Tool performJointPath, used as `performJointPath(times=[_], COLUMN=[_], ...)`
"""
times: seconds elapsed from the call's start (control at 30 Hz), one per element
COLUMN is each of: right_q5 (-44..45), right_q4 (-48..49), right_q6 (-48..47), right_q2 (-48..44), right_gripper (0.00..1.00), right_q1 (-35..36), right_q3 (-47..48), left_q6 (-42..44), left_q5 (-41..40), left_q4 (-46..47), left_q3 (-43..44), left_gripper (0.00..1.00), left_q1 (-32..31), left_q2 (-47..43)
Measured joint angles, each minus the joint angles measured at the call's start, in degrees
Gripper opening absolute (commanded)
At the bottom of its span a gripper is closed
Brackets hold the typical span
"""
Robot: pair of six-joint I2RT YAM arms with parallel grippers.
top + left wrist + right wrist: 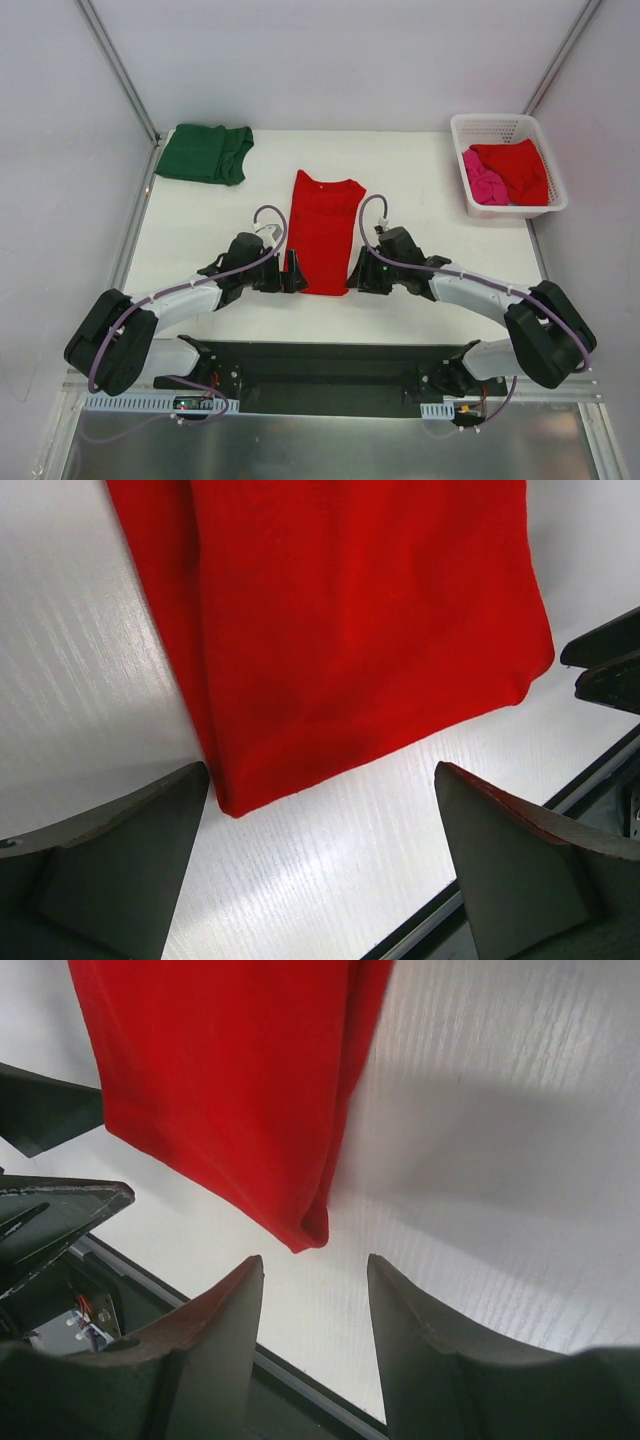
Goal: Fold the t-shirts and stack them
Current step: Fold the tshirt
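Folded green t-shirt (205, 153) far left. Left gripper (320, 772), wide and empty, at a near corner of the mid-table red t-shirt (325, 228); right gripper (314, 1260), narrower but parted, at the other. Basket (508, 124) far right: pink tee (485, 182) partly under red tee (522, 166)

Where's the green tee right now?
In the top view, the green tee lies at the far left corner of the table, apart from the red tee mid-table.

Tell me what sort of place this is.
Probably a robot test cell in a lab, not a home: a white table boxed in by plain panels and metal frame posts, two arms bolted at its near edge, and t-shirts set out with a white basket.
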Motion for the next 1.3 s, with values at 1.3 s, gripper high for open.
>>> performJointPath(times=[1.3], right_q5=[5.1], right_q4=[13.4], right_q6=[9.1], right_q2=[9.5], right_gripper=[0.50], right_q1=[7.0], right_q3=[-1.2], left_q6=[1.6], left_q5=[1.4], left_q4=[1.1], left_q3=[0.1], left_gripper=[0.99], left_q1=[0.0], left_q2=[0.8])
